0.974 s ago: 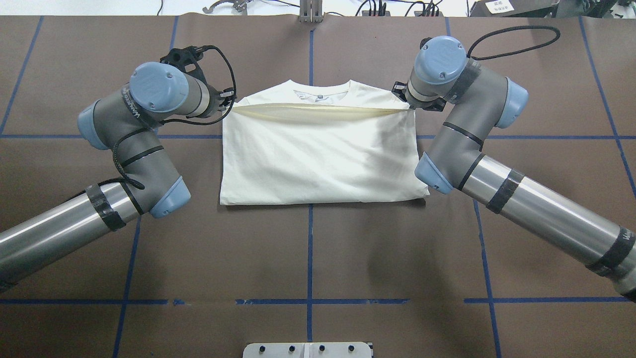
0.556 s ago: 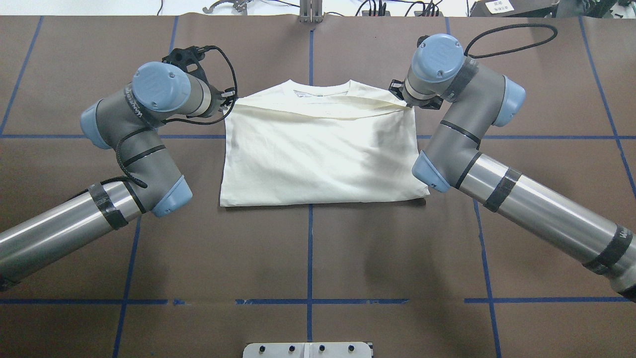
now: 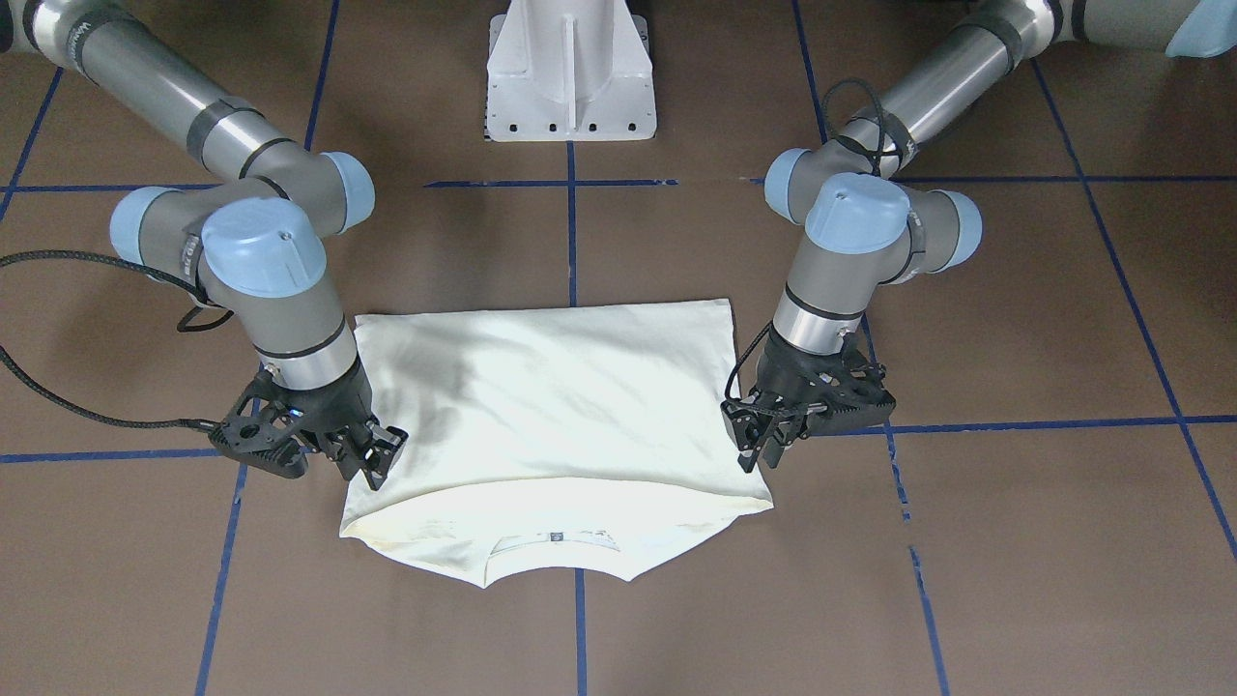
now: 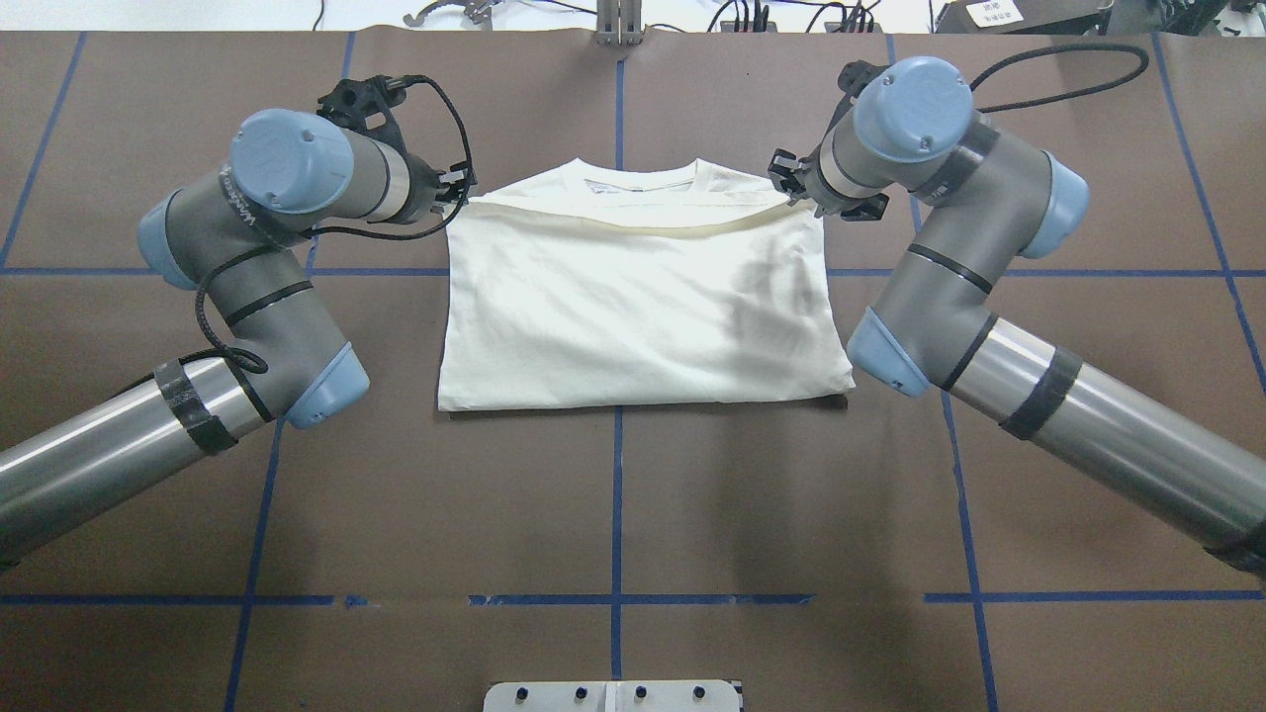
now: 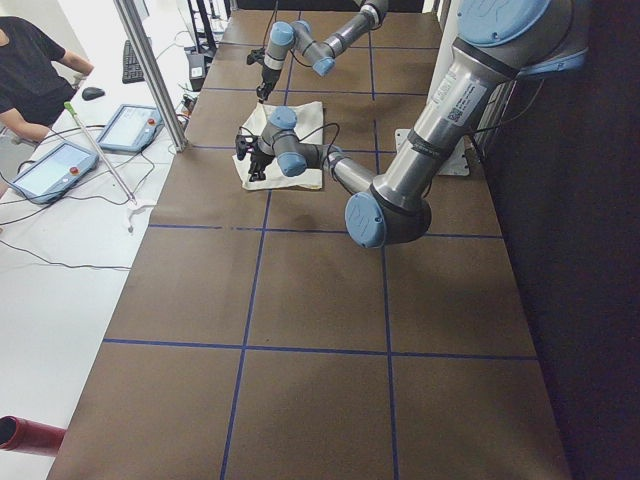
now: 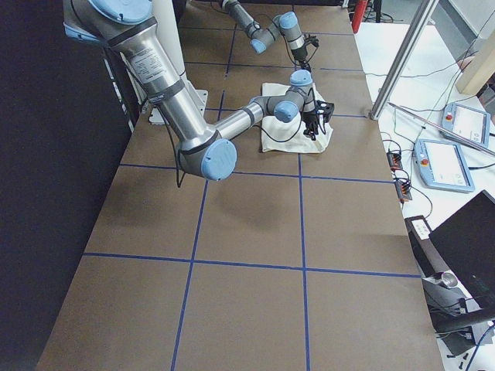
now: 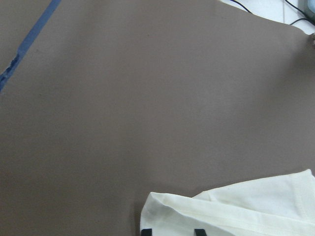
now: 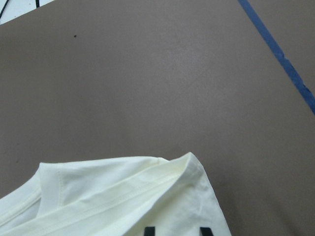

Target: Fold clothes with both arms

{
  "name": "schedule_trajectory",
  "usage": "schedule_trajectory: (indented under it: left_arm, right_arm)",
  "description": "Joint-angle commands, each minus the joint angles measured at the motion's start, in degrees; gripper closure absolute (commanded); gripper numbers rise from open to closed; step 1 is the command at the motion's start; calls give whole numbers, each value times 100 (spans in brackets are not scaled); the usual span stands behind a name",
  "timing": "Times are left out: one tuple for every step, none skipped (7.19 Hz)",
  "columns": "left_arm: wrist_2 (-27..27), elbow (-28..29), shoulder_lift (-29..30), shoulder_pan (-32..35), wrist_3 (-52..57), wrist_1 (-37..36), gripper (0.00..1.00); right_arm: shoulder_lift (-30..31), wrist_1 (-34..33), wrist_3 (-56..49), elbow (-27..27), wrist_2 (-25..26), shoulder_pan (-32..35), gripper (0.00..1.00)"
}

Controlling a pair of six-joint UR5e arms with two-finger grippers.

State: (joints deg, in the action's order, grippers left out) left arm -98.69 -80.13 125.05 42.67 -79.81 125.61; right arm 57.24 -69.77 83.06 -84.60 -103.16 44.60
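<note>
I have the left gripper (image 3: 757, 447) and right gripper (image 3: 372, 462) each open just above a hem corner of the shirt (image 4: 633, 297) mid-table, having folded it toward the collar, so next comes backing away.

A folded shirt (image 4: 633, 307) lies flat near the centre of a table (image 4: 613, 514), its neckline at twelve o'clock, away from the robot, and its folded edge at six o'clock. The left gripper (image 3: 759, 449) sits at the shirt's ten o'clock corner and the right gripper (image 3: 377, 462) at its two o'clock corner, each open just above the upper layer's hem. The left arm (image 4: 227, 297) stretches away toward eight o'clock, the right arm (image 4: 969, 316) toward four o'clock. A pedestal (image 3: 570, 72) stands at six o'clock, well apart from the shirt. Beyond the table's far side, a person (image 5: 30, 70) sits by two tablets (image 5: 50, 170).
</note>
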Motion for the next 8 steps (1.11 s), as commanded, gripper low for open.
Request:
schedule_trajectory:
  left_arm:
    - [-151, -450, -226, 22, -43, 16, 61]
    - [-151, -495, -227, 22, -61, 16, 61]
    - [-142, -530, -236, 22, -52, 16, 61]
    - [-125, -530, -227, 22, -52, 7, 61]
    - [-107, -530, -218, 31, -52, 7, 61]
    - [-98, -539, -218, 31, -61, -2, 61]
    - [-89, -539, -218, 48, -61, -2, 61]
    - [-89, -539, -218, 92, -61, -2, 61]
  right_arm:
    - [1057, 50, 687, -1108, 23, -492, 43]
    - [1226, 59, 1190, -1311, 198, -740, 43]
    - [1472, 60, 1256, -1470, 296, -916, 38]
    - [1683, 77, 1248, -1585, 305, -944, 38]
    - [1702, 77, 1256, -1630, 314, -1005, 38]
    - [1746, 77, 1256, -1630, 323, -1084, 38]
    - [1764, 77, 1265, -1708, 323, -1154, 37]
    - [1764, 77, 1282, -1718, 332, -1242, 36]
